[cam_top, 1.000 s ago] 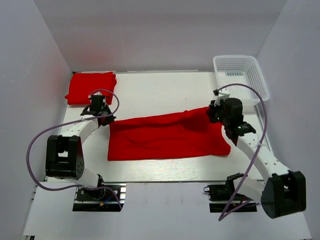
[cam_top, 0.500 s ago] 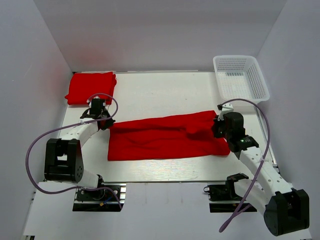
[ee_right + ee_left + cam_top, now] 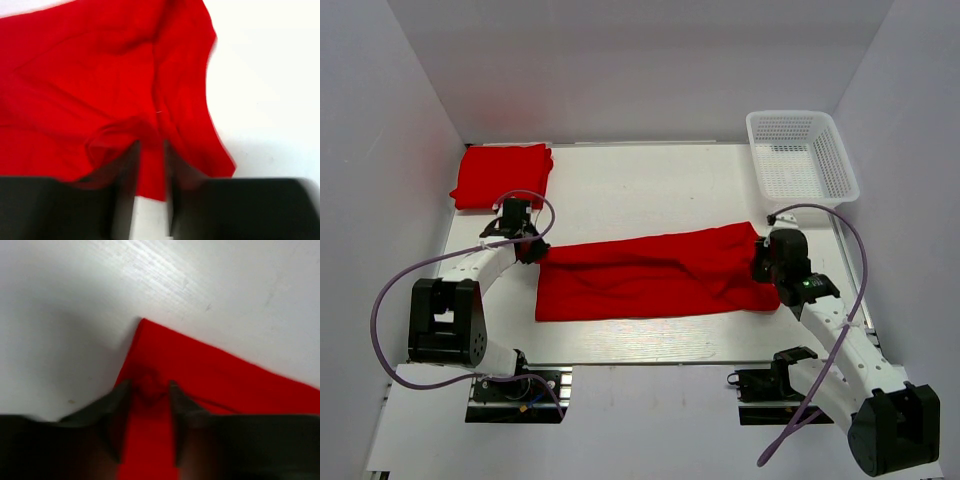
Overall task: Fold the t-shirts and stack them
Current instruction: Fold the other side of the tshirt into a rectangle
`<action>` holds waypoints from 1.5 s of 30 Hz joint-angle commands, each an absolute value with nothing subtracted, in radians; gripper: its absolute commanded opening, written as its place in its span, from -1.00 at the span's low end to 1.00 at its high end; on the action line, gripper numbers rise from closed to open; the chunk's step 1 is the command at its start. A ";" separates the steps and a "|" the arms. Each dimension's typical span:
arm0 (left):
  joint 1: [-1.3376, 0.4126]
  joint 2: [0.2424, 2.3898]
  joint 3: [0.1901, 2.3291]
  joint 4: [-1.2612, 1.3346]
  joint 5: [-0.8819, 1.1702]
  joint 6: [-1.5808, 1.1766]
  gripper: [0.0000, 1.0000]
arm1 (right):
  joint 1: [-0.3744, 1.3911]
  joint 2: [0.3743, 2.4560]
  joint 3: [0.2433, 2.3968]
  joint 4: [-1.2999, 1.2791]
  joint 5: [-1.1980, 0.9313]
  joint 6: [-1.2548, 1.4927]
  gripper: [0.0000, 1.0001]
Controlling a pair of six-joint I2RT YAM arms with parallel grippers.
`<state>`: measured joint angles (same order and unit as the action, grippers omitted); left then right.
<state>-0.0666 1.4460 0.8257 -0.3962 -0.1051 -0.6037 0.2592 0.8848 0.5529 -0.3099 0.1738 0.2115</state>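
The right gripper (image 3: pixel 761 262), jaws narrow on cloth, has pulled the far-right corner of the spread t-shirt (image 3: pixel 650 275) nearer, laying the lengthwise fold flat on the table (image 3: pixel 650 190); the left gripper (image 3: pixel 531 248) is letting go of the left corner.

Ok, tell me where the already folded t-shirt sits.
In the top view, the folded t-shirt lies at the far left corner of the table, beyond the left gripper and apart from the spread t-shirt.
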 commanded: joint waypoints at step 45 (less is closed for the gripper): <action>-0.287 1.482 0.874 -0.699 -0.009 -0.520 0.49 | 0.255 1.308 0.672 -0.302 0.081 0.525 0.81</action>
<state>-0.2909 1.5890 0.9005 -0.5640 0.1352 -0.5072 0.2615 1.3052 0.6712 -0.2920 0.0082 0.5026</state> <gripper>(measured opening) 0.746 0.904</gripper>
